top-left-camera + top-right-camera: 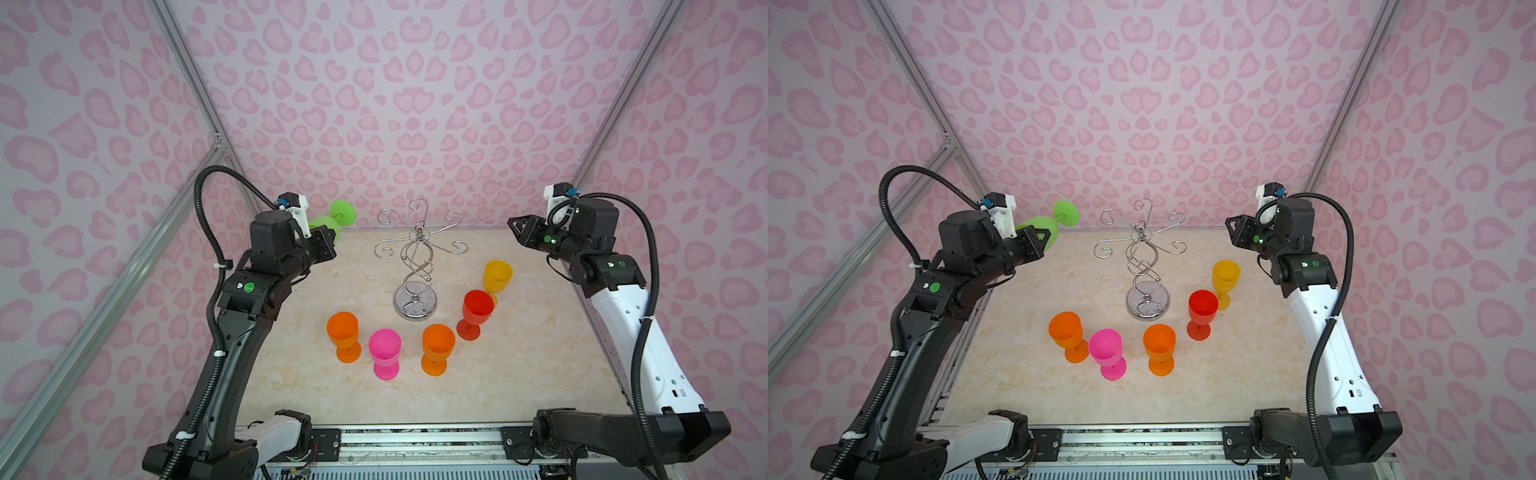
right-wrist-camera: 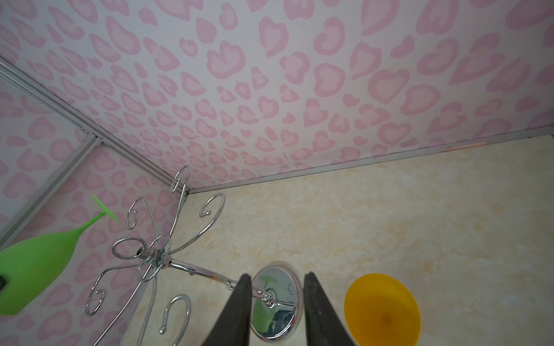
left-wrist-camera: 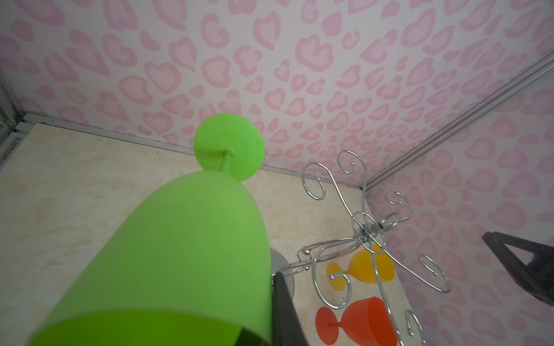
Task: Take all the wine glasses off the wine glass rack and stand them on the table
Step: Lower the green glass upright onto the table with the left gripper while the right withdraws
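**Glass clear of the stand:** A cream, marble-patterned worktop is seen closed in on three sides by walls papered with pink hearts and braced by aluminium struts.

At the centre of both top views the wine glass rack is stood on its round mirrored base. Its curled chrome hooks are fanned out above a twisted stem.

Five plastic goblets are set upright, mouths up, on the worktop in a loose arc before and to the right of the rack. An orange glass, a pink glass and a second orange glass are lined across the lower middle. A red glass and a yellow glass are placed to the right of the base.

The green wine glass is held off the worktop at upper left of centre. It is tilted, with its round foot pointed up toward the back wall. It is clenched at the bowl by the left tool, and one dark finger is seen against the bowl's side in the left wrist view. The glass is kept apart from the rack, just left of its nearest hooks.

The right tool is released, with its two fingers parted. It is held high at the right of the frame and aimed toward the rack, well apart from it. The mirrored base is seen through the gap in the right wrist view.
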You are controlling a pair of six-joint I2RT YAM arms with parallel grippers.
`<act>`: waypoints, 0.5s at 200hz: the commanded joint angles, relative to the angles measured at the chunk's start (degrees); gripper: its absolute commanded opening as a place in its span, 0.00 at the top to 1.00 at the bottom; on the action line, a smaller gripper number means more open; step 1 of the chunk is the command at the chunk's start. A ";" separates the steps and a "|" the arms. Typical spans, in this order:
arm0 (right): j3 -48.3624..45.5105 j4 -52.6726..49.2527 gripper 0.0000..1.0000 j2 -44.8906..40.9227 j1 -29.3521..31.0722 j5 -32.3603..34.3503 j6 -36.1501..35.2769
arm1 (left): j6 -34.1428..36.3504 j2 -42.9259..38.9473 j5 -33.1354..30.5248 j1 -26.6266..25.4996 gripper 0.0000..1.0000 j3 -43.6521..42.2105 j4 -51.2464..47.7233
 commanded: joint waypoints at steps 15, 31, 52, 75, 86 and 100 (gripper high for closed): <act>-0.54 0.93 0.70 1.03 -0.08 -0.49 -0.11 | 3.69 4.69 -4.68 0.08 0.97 2.09 -8.98; -0.54 0.87 0.70 1.61 -0.18 -0.78 -0.14 | 4.76 7.56 -3.95 0.07 0.97 3.04 -11.61; -0.54 0.44 0.70 2.20 -0.15 -1.07 -0.30 | 6.33 11.53 -2.99 0.03 0.97 3.97 -14.56; -0.54 0.19 0.69 2.70 -0.19 -1.38 -0.51 | 7.53 15.89 -2.30 0.03 0.97 4.81 -17.24; -0.54 0.14 0.69 2.87 -0.25 -1.50 -0.60 | 7.89 17.87 -2.39 0.00 0.97 5.25 -18.30; -2.47 0.03 0.69 3.01 -0.20 -1.44 -0.69 | 8.27 20.00 -2.34 0.00 0.97 5.57 -18.94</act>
